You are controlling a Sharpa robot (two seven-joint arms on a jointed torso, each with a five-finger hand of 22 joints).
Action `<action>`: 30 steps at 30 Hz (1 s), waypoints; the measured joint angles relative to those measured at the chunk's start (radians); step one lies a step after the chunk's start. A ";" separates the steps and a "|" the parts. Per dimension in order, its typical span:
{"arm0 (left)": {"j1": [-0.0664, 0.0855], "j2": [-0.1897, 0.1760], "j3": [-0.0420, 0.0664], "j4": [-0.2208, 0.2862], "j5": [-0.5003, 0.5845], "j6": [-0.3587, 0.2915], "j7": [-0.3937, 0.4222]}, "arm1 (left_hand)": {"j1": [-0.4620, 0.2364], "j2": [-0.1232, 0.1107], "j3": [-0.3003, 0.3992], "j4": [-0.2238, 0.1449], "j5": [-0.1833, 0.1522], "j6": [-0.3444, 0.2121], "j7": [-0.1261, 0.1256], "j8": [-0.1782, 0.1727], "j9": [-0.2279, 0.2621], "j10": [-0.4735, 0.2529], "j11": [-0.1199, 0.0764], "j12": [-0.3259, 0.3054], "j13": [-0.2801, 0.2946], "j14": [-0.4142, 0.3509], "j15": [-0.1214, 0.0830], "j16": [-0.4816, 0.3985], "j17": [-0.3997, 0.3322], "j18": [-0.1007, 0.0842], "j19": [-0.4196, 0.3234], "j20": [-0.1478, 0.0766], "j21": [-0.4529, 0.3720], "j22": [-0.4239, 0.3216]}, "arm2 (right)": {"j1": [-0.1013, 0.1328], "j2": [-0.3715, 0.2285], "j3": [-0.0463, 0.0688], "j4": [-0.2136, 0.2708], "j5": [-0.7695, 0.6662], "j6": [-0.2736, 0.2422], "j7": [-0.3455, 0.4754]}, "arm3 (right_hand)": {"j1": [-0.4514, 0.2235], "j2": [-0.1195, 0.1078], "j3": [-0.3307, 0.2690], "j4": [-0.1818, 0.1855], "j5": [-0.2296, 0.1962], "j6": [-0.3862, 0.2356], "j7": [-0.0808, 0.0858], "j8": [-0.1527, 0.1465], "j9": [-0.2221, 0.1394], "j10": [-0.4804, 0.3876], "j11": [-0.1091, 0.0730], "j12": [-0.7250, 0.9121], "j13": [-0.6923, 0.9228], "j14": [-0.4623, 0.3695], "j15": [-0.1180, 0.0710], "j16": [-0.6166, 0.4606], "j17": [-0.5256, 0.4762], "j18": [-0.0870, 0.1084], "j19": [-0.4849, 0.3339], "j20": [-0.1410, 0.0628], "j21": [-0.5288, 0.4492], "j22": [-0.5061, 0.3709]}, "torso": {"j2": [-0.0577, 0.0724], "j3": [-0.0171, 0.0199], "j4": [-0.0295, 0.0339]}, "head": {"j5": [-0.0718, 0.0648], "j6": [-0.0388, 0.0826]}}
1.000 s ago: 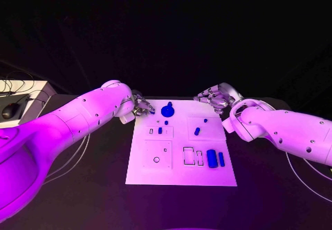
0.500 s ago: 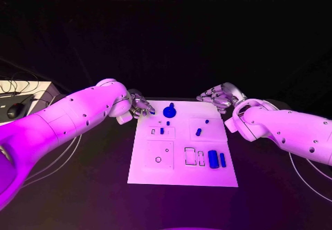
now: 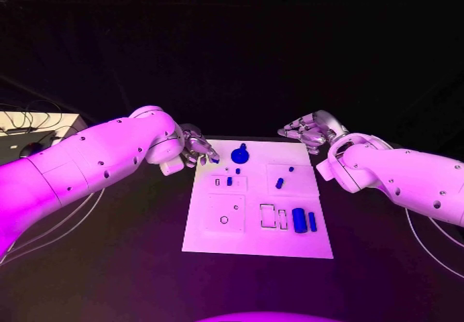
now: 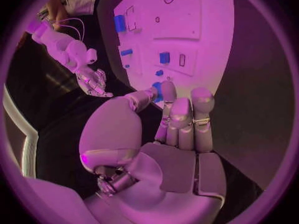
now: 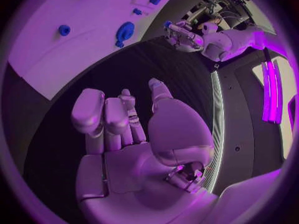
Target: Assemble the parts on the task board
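The white task board (image 3: 253, 235) lies in the middle of the table. A large round blue part (image 3: 240, 155) stands at its far edge. Small blue parts (image 3: 279, 182) sit mid-board, and two longer ones (image 3: 299, 220) lie near the right edge. My left hand (image 3: 196, 151) hovers at the board's far left corner, its fingers reaching towards the round part (image 4: 157, 90). A small blue part (image 5: 167, 23) seems pinched at its fingertips. My right hand (image 3: 310, 131) hangs off the far right corner, fingers loosely spread (image 5: 115, 117), holding nothing.
Black table (image 3: 116, 255) surrounds the board on both sides and in front. Cables and a pale box (image 3: 24, 127) lie at the far left. The board carries several outlined slots (image 3: 224, 219) in its near half.
The whole picture has shifted slightly, so the camera moved. Relative to the board, my left hand has risen, while my right hand stays in about the same place.
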 measured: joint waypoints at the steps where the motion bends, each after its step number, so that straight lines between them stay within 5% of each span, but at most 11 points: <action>1: 0.000 -0.002 -0.003 0.009 -0.001 -0.001 -0.006 | -0.001 -0.001 0.000 0.000 0.002 0.003 0.001 0.000 0.000 0.002 0.001 -0.007 0.012 0.001 -0.001 -0.008 0.009 -0.009 0.000 0.000 0.000 0.000 | -0.001 0.000 0.000 -0.002 0.000 0.000 0.000 | 0.000 0.000 0.000 0.000 0.000 0.000 0.000 0.000 0.000 0.000 0.000 0.000 0.000 0.000 0.000 0.000 0.000 0.000 0.000 0.000 0.000 0.000 | -0.001 -0.0004 0.0003 | 0.000 -0.001; 10: -0.003 -0.008 -0.042 0.050 -0.007 -0.024 -0.037 | -0.014 -0.004 0.008 -0.014 0.020 0.015 0.002 -0.005 0.000 0.014 -0.004 -0.023 0.045 0.010 -0.003 -0.015 0.035 -0.016 0.011 -0.003 0.011 0.006 | -0.003 0.006 0.000 -0.007 0.000 0.000 0.000 | 0.000 0.000 0.000 0.000 0.000 0.000 0.000 0.000 0.000 0.000 0.000 0.000 0.002 0.000 0.000 0.000 0.000 0.000 0.000 0.000 0.000 0.000 | -0.011 -0.0009 0.0046 | 0.004 -0.012; 18: -0.014 0.003 -0.068 0.063 -0.030 -0.059 -0.052 | -0.028 -0.009 0.001 -0.021 0.083 0.021 -0.001 -0.009 0.000 0.020 -0.005 -0.033 0.059 0.011 -0.005 -0.019 0.041 -0.016 0.015 -0.007 0.019 0.012 | -0.004 0.010 0.000 -0.011 0.000 0.000 0.001 | 0.000 0.000 0.000 0.000 0.000 0.000 0.000 0.000 0.000 0.000 0.000 0.000 0.001 0.000 0.000 0.000 0.000 0.000 0.000 0.000 -0.004 0.000 | -0.012 -0.0010 0.0056 | 0.004 -0.018; 30: -0.025 0.024 -0.085 0.050 -0.046 -0.087 -0.062 | -0.042 -0.010 -0.005 -0.026 0.107 0.028 -0.006 -0.016 0.000 0.028 -0.011 -0.042 0.070 0.011 -0.005 -0.019 0.045 -0.016 0.015 -0.007 0.023 0.015 | -0.004 0.013 0.000 -0.012 0.000 0.000 0.001 | 0.000 0.000 0.000 0.000 0.000 -0.002 -0.002 0.000 0.000 0.000 0.000 0.000 0.001 0.000 0.000 0.000 0.000 0.000 0.000 0.000 -0.004 0.000 | -0.009 -0.0005 0.0060 | 0.006 -0.022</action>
